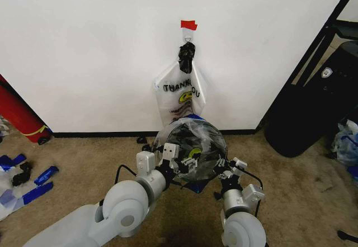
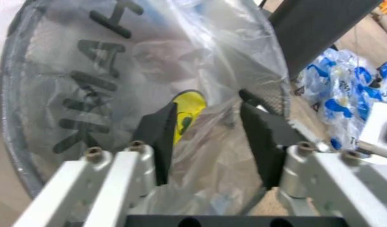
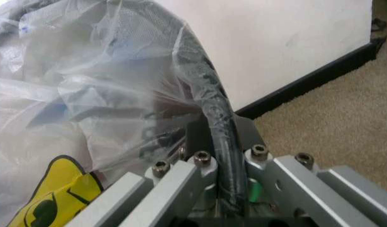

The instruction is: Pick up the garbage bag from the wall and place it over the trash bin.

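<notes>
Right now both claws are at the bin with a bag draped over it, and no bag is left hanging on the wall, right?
Not quite: a bag still hangs on the wall behind the bin, as the head view shows. The rest is right.

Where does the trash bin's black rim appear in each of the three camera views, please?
Head view: the trash bin sits low centre, between the left gripper and right gripper.
Left wrist view: its rim arcs up one side, under the garbage bag.
Right wrist view: the rim runs between the right gripper's fingers.
Shared landmark: the bag's yellow smiley.
</notes>
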`<state>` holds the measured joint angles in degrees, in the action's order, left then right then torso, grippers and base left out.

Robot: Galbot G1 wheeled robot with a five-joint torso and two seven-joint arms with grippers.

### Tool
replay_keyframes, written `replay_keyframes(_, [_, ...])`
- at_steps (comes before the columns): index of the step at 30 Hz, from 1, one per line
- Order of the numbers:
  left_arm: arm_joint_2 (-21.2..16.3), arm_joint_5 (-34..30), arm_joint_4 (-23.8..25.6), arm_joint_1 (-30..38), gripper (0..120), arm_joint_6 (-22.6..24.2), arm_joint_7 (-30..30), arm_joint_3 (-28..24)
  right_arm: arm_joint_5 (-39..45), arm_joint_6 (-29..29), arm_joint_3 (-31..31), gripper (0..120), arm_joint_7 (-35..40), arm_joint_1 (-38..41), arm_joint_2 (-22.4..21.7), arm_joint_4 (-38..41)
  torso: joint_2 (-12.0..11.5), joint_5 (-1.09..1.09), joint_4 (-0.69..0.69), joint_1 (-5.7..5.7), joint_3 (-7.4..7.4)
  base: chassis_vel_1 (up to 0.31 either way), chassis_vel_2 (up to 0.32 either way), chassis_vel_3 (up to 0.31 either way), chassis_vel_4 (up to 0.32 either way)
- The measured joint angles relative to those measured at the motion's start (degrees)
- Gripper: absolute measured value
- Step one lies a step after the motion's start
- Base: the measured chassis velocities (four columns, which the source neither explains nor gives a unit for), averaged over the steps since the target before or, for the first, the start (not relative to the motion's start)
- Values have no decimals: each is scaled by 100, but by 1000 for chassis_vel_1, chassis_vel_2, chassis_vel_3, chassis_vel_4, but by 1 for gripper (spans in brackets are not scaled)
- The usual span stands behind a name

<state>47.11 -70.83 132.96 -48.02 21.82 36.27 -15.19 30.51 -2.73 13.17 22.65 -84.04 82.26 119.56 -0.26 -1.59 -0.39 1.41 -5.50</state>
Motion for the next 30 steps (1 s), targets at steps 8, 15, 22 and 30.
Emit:
replay_keyframes(8, [130,-36,-150,177,5,22,21,-247,-31,-2,1,0,1,-55,22,45,0,0,0,0,0,0,0,0,0])
replay_keyframes(15, [355,-163,-445,370,0,254,324,-373,-139,1,15,0,-3,-86,76,47,0,0,0,0,0,0,0,0,0])
replay_keyframes(22, [822,-20,-809,573,0,206,523,-618,-242,12,10,0,-18,-113,140,9,0,0,-1,0,0,0,0,0,0])
replay_keyframes(30, [1229,357,-1356,633,0,317,905,-757,-249,27,16,0,-29,-160,132,53,0,0,0,0,0,0,0,0,0])
